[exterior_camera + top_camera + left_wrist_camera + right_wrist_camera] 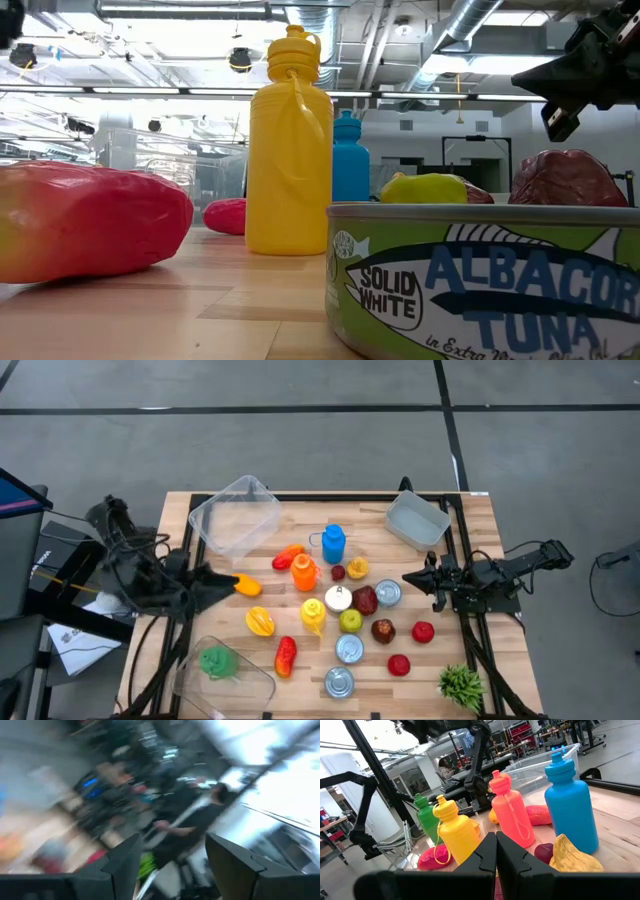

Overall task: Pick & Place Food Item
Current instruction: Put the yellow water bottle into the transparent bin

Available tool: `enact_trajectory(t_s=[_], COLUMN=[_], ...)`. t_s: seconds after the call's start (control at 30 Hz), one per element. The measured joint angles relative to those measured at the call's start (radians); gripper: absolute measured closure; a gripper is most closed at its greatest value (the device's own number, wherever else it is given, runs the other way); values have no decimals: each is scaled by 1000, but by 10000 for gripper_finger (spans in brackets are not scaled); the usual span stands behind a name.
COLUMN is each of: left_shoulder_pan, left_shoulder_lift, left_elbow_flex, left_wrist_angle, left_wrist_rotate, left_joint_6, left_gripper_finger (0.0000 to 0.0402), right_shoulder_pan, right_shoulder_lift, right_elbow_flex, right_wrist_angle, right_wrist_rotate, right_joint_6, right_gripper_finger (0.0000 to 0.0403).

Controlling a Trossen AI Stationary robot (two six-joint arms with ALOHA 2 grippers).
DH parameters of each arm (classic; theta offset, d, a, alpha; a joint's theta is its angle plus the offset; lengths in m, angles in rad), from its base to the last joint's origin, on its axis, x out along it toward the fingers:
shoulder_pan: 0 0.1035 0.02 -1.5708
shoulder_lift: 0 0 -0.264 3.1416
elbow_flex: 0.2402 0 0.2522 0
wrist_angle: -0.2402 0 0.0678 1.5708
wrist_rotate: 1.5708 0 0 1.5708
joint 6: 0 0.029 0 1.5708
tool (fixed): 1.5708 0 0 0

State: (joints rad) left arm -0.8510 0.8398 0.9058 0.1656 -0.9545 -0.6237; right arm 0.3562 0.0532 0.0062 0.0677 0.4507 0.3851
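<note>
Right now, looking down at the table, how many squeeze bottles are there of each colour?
Blue bottle: 1
Orange bottle: 1
Yellow bottle: 1
Green bottle: 1, standing in a clear tub
Total: 4 bottles
</note>
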Motion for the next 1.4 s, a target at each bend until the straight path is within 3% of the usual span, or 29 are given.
enact_trajectory(t_s=[0.07, 0.13, 0.4, 0.53, 0.67, 0.9, 1.07, 1.4], left_shoulder_pan=[81, 150, 403, 491, 561, 622, 643, 649], left_shoulder_lift=[41, 80, 330, 456, 556, 696, 740, 775], left_elbow_flex=[31, 99, 527, 667, 681, 681, 681, 681], left_wrist_angle=[123, 94, -596, -876, -979, -1000, -997, -985], left_wrist_rotate=[131, 203, 462, 562, 684, 826, 920, 937], left_joint_6=[168, 246, 305, 338, 410, 587, 605, 626], left_gripper_finger=[188, 188, 188, 188, 179, 123, 108, 121], right_shoulder_pan=[0, 0, 0, 0, 0, 0, 0, 0], right_shoulder_lift=[0, 0, 0, 0, 0, 0, 0, 0], right_elbow_flex=[0, 0, 0, 0, 0, 0, 0, 0], right_wrist_angle=[0, 0, 0, 0, 0, 0, 0, 0], right_wrist_rotate=[0, 0, -3, -4, -4, -4, -4, -4], right_joint_6=[0, 0, 0, 0, 0, 0, 0, -3], right_gripper_finger=[403, 403, 403, 403, 403, 403, 403, 403])
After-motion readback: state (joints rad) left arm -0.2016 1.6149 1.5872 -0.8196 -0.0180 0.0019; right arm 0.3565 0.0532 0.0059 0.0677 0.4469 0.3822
